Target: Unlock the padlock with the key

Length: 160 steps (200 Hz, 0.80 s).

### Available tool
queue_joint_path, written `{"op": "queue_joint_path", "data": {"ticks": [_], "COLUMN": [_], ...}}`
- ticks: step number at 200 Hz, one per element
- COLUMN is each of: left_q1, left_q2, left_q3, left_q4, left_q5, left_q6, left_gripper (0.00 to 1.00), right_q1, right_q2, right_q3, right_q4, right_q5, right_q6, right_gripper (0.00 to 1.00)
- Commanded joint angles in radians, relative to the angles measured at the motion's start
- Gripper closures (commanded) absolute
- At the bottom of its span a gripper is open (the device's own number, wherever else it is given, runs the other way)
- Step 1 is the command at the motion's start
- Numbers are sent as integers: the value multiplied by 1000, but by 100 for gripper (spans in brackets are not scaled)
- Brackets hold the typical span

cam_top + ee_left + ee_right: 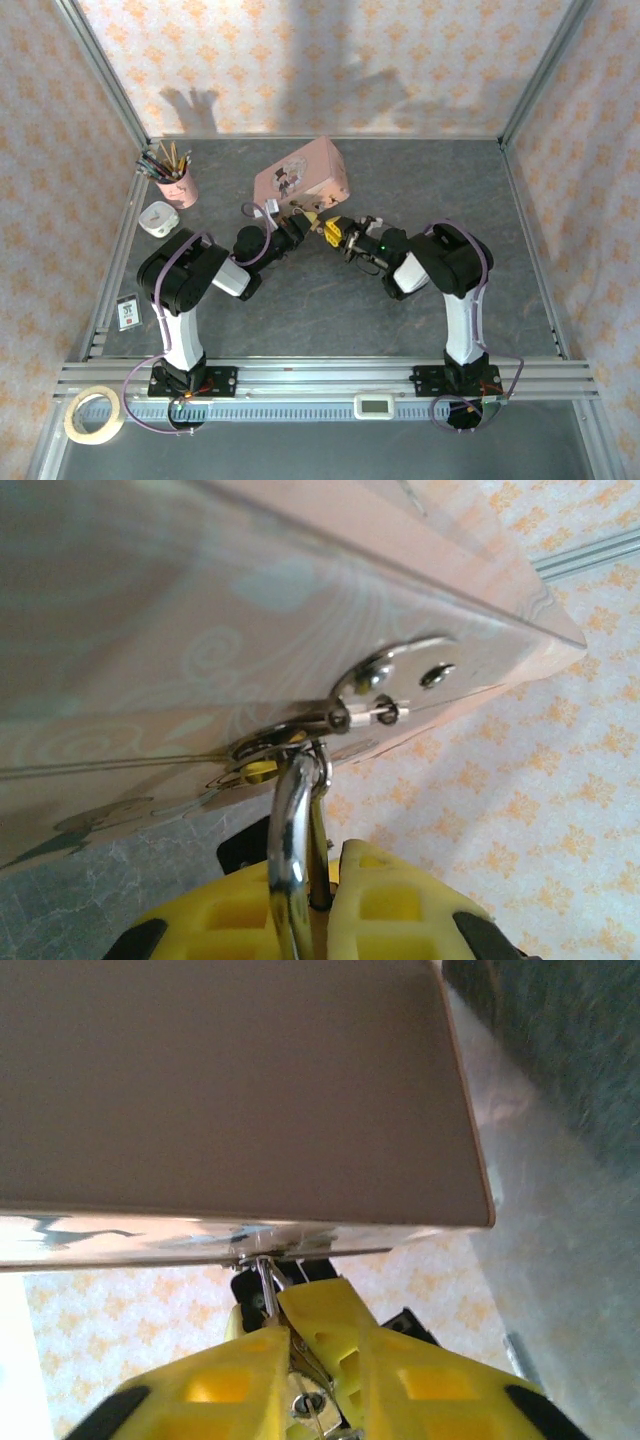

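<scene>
At the bottom of the left wrist view the left gripper (305, 885) is clenched on the padlock (283, 900). Its yellow fingers (390, 900) press in from both sides and hide the brass body. The silvery shackle (292, 800) rises out of the gap, leaning slightly right, and hooks through the hasp (390, 675) on the pink tin (200, 610) in the upper half of the frame.

At the bottom of the right wrist view the right gripper (292, 1332) has its fingers (230, 1380) close together with a narrow slot between them. A small bright metal piece (308, 1400) sits low in that slot, and a thin silvery rod (266, 1285) climbs from it to the tin's lower edge. I cannot tell whether these fingers pinch it or have let go, nor whether that piece is the key, which I cannot pick out with certainty.

In the top view the two claws meet tip to tip just above the middle of the frame, at the near edge of the tin. The left gripper (303, 220) comes in from the lower left and the right gripper (338, 233) from the right.

The padlock's long axis runs from the left fingers up to the hasp, so its keyhole end probably points away from the tin, toward the claws. The left arm is the nearer one and holds the padlock. Any key work would have to come from the right arm, along that same axis.
</scene>
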Motion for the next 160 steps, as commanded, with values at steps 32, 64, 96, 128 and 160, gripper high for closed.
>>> {"op": "queue_joint_path", "data": {"ticks": [32,64,96,128,160], "left_q1": [-12,-19,-33,-43,-55], "left_q2": [-83,-122,-143,-138,-128], "left_q3": [12,25,45,58,58], "left_q4": [-129,-254,-313,-320,-305], "left_q5": [-89,-133,-143,-143,-142], "left_q6": [-21,-37,-46,-56,-72], "left_gripper": [100,100,100,100,100], "right_q1": [3,24,74,98,110], "right_q2": [-112,-185,-203,-179,-150], "right_q3": [-80,-125,-98,-79,-52], "right_q4": [-81,-126,-193,-171,-177], "right_q5": [46,86,98,112,108], "right_q6": [-264,-406,-486,-484,-480], "right_gripper": [64,60,60,60,64]}}
